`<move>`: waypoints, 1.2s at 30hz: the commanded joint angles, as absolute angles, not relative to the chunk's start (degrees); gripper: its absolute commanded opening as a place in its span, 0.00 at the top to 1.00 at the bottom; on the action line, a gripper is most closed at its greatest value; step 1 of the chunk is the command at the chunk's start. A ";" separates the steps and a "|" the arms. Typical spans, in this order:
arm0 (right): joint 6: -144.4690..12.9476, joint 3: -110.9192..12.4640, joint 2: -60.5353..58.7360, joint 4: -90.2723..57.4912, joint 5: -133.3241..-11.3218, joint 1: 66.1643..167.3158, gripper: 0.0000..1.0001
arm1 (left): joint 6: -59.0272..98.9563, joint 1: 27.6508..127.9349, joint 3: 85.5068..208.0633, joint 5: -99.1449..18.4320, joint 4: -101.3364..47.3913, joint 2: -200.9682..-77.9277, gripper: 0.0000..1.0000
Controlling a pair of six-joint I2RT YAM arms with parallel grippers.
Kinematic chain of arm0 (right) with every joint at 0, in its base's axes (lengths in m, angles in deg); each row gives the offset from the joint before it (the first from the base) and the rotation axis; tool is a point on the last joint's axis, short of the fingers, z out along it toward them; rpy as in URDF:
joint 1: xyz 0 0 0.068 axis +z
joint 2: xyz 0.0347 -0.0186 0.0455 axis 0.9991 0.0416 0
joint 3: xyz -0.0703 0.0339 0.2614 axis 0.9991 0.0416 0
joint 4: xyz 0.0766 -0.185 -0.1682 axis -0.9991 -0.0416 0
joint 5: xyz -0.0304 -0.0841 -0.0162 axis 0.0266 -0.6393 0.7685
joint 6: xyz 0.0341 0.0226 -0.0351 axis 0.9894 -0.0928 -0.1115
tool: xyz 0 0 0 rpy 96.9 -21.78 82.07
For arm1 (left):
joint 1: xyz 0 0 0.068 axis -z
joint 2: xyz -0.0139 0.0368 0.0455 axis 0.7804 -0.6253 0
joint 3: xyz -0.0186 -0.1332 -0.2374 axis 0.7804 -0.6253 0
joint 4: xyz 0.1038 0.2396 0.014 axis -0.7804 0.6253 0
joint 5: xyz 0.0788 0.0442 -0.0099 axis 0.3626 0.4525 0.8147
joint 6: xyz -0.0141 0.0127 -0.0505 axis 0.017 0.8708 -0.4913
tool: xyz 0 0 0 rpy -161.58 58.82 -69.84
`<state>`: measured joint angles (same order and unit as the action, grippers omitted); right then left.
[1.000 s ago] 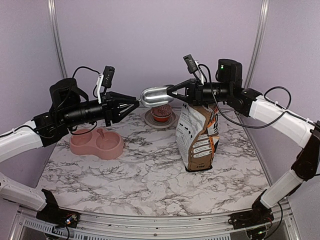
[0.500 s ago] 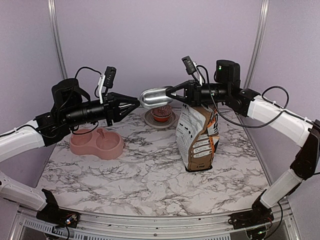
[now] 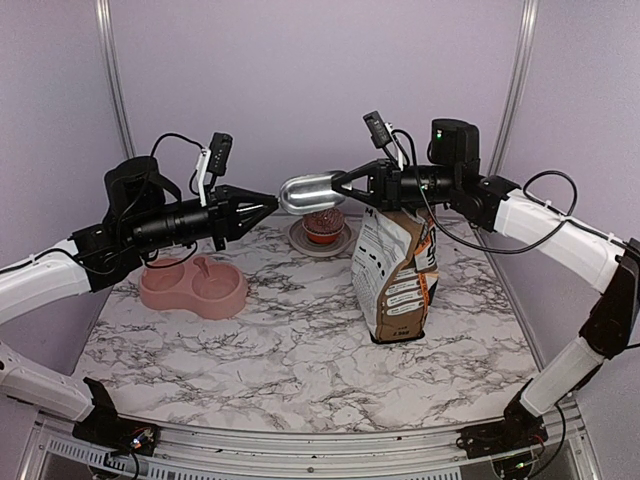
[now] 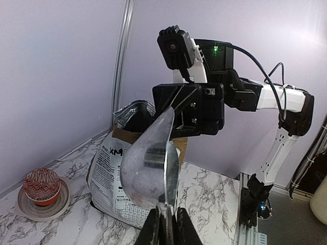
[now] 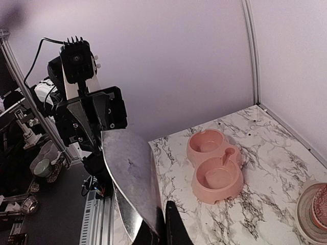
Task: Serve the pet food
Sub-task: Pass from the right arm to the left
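A shiny metal scoop [image 3: 308, 192] hangs in mid-air between my two raised arms, above the back of the table. My right gripper [image 3: 342, 185] is shut on its right end; in the right wrist view the scoop [image 5: 130, 163] runs out from between the fingers of that gripper [image 5: 163, 230]. My left gripper [image 3: 273, 204] meets its rounded left end, and in the left wrist view its fingers [image 4: 166, 227] pinch the scoop [image 4: 148, 163] by its thin edge. No kibble shows. The printed paper bag [image 3: 395, 270] stands open below the right gripper.
A pink double bowl [image 3: 195, 285] sits at the left under my left arm, also in the right wrist view [image 5: 214, 163]. A cupcake [image 3: 322, 225] on a small plate [image 3: 300, 240] stands at the back centre. Purple walls close the back and sides.
The right gripper has held the scoop almost still. The left gripper has closed on its rounded end.
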<state>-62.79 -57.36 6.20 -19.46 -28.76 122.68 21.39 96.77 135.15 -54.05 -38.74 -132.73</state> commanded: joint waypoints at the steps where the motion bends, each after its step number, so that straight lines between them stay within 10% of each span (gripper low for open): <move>1: -64.78 -59.65 5.01 -21.34 -28.90 123.12 1.00 | 20.29 96.64 135.35 -53.84 -40.94 -133.99 1.00; 10: -69.66 -65.33 5.14 -32.11 -36.70 122.69 0.59 | 21.89 95.48 133.56 -48.03 -39.11 -132.03 1.00; 36: -73.79 -74.81 -0.15 -50.16 -79.23 119.52 0.11 | 30.81 88.65 138.06 -35.78 -19.24 -128.62 1.00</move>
